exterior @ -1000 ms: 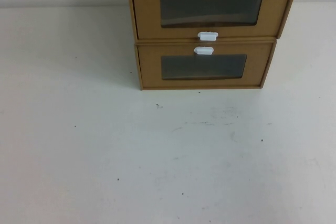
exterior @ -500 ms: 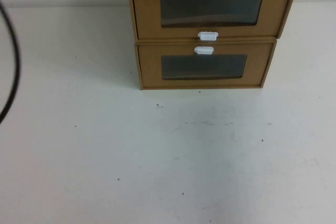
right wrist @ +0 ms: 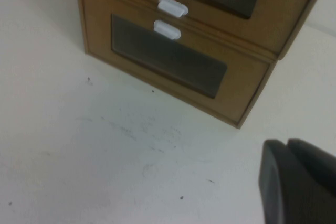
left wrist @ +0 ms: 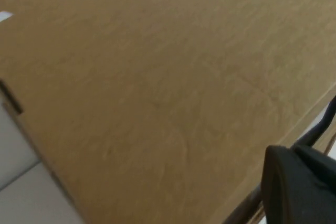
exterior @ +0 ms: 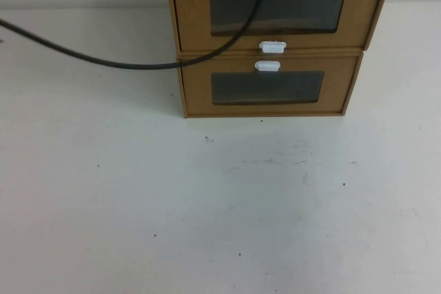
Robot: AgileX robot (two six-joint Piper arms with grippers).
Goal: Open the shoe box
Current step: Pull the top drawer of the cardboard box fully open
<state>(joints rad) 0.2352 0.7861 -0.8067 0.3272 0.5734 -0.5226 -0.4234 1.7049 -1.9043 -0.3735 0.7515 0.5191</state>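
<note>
A cable point(exterior: 138, 66) now crosses upper left: left pincer point(left wrist: 299, 184), state unclear, reaches over the shut box point(left wrist: 157, 77); closed right pincer point(right wrist: 290, 182) hovers above worktop point(right wrist: 105, 156).

the lower shoe box point(right wrist: 97, 24) sits on the scuffed white table point(right wrist: 79, 145) under the upper shoe box point(right wrist: 289, 9), both shut, with the lower tab point(right wrist: 167, 29) just beneath the upper tab point(right wrist: 172, 6). the right gripper point(right wrist: 287, 148), fingers together, hangs above the table off the lower box's corner.

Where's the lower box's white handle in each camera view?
High: lower handle at the lower box's top edge, just below the upper handle.
Left wrist: not in it; only the upper box's top, left hand above it.
Right wrist: lower handle below the upper handle; shut right hand above the table.
Shared landmark: the upper box.
</note>
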